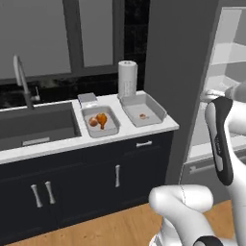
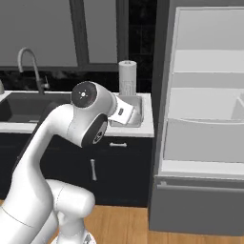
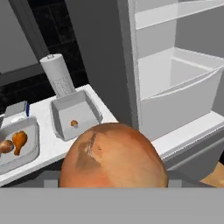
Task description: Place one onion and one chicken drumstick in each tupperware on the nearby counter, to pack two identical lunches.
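A big brown onion sits right in front of the hand camera, and my gripper is shut on it, its fingertips hidden behind it. On the white counter, the left tupperware holds a chicken drumstick and a smaller onion. The right tupperware holds one small orange-brown piece that is too small to name. In the hand view both tubs, left and right, lie above and left of the held onion, the right one close to it.
A paper towel roll stands behind the right tub, and a small grey box behind the left one. Sink and faucet are at the left. The open fridge with white shelves stands right of the counter.
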You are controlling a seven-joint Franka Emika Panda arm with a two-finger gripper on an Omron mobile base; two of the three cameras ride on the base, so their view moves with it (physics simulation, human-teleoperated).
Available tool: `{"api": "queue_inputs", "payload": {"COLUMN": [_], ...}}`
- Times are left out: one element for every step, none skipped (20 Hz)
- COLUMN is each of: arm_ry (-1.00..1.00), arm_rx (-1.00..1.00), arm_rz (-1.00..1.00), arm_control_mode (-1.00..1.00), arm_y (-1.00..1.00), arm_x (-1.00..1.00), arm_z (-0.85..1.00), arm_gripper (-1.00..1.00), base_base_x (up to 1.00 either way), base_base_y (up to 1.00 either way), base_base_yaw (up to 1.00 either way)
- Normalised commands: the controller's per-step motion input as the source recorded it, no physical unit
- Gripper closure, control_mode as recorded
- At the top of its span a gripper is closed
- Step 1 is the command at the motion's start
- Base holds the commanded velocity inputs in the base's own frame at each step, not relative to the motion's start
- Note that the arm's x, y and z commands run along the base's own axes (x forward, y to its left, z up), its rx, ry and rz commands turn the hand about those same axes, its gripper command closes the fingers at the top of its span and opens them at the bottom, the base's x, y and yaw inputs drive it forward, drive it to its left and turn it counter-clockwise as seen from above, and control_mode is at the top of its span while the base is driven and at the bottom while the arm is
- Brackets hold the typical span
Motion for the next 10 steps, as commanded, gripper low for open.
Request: {"api": "queue_inputs", "payload": {"arm_ry": [0.00,0.00,0.00,0.00,0.00,0.00,0.00,0.00,0.00,0.00], "arm_rx": [0.00,0.00,0.00,0.00,0.00,0.00,0.00,0.00,0.00,0.00], "arm_rz": [0.00,0.00,0.00,0.00,0.00,0.00,0.00,0.00,0.00,0.00], "arm_control_mode": [1.00,1.00,1.00,1.00,1.00,1.00,1.00,1.00,1.00,1.00], "arm_y": [0.00,0.00,0.00,0.00,0.00,0.00,0.00,0.00,0.00,0.00], "arm_x": [0.00,0.00,0.00,0.00,0.00,0.00,0.00,0.00,0.00,0.00], "arm_z": [0.00,0.00,0.00,0.00,0.00,0.00,0.00,0.00,0.00,0.00], "arm_gripper": [1.00,1.00,1.00,1.00,1.00,1.00,1.00,1.00,1.00,1.00], "base_base_x": [0.00,0.06,0.22,0.43,0.64,0.76,0.91,0.96,1.00,0.96], "base_base_y": [1.00,1.00,1.00,1.00,0.93,0.62,0.17,-0.06,-0.18,-0.20], "base_base_yaw": [0.00,0.00,0.00,0.00,0.00,0.00,0.00,0.00,0.00,0.00]}}
